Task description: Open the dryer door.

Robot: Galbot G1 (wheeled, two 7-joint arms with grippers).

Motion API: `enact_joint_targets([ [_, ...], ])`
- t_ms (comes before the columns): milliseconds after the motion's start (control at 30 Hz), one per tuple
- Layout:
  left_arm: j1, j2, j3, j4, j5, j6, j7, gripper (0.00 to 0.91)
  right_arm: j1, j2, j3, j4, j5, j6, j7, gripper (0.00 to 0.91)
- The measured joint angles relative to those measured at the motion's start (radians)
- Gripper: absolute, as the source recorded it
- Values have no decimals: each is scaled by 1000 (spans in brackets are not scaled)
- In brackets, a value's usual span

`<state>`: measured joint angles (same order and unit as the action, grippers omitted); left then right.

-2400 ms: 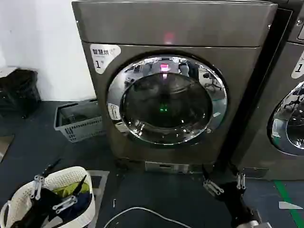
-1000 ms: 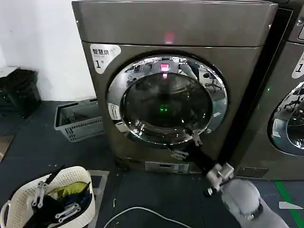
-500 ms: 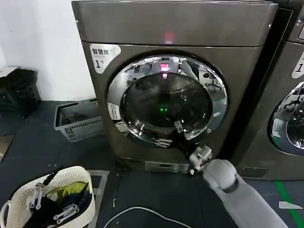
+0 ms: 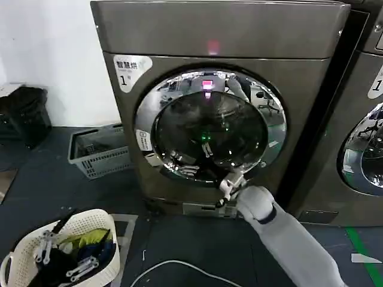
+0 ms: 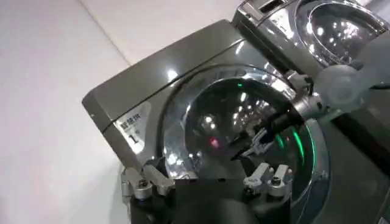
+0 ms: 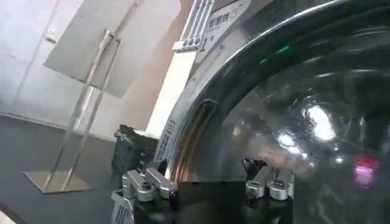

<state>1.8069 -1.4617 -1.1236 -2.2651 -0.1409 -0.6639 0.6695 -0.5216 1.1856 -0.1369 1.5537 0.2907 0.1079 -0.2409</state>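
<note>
Our right claw (image 4: 192,158) is stretched out against the lower part of the dryer door (image 4: 269,104), its two fingers spread apart in front of the dark glass, just above the bottom of the chrome rim. In the left wrist view the same claw (image 5: 255,139) shows as dark fingers open before the glass, with a green glow beside them. The right arm (image 4: 287,233) rises from the near right, its grey padded forearm slanting up and left to a pale wrist just below the door's lower rim.

The dryer door sits shut in the front of the grey dryer (image 4: 215,30), its wide shiny ring flush with the panel. A small red light glows at the top of the glass, and a white label marked "1" (image 4: 130,69) is stuck on the panel at the upper left of the door.

Our left claw (image 4: 63,251) hangs low at the near left, over a white laundry basket (image 4: 102,222) holding clothes on the floor; its fingers stand apart.

Farther left, a grey crate (image 4: 99,154) rests on the floor beside the dryer. At the right edge, a neighbouring machine (image 4: 366,149) shows part of its own chrome door. A white cable (image 4: 179,266) curls on the dark floor near us.
</note>
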Motion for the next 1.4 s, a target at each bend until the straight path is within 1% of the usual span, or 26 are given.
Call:
enact_joint_targets([
  [267,8,-7,-10,-11,-1,0,0,907,32,75,-12,-74,-36,23,1,907],
  [533,15,-11,-19,-14,-5,-2,0,907,59,134,-31,-140,-38,24,-7,907],
  [900,11,-10,-28,-8,-18,-5,1,907,102,174,-54,-217,-35,32,-46,907],
  [1167,13,-12,-28,-4,-19,-10,1,907,138,195,-65,-279,-30,52,-116,907],
  [1400,16,-15,-32,-5,-21,-12,1,907,168,202,-70,-324,8,68,-203,907],
])
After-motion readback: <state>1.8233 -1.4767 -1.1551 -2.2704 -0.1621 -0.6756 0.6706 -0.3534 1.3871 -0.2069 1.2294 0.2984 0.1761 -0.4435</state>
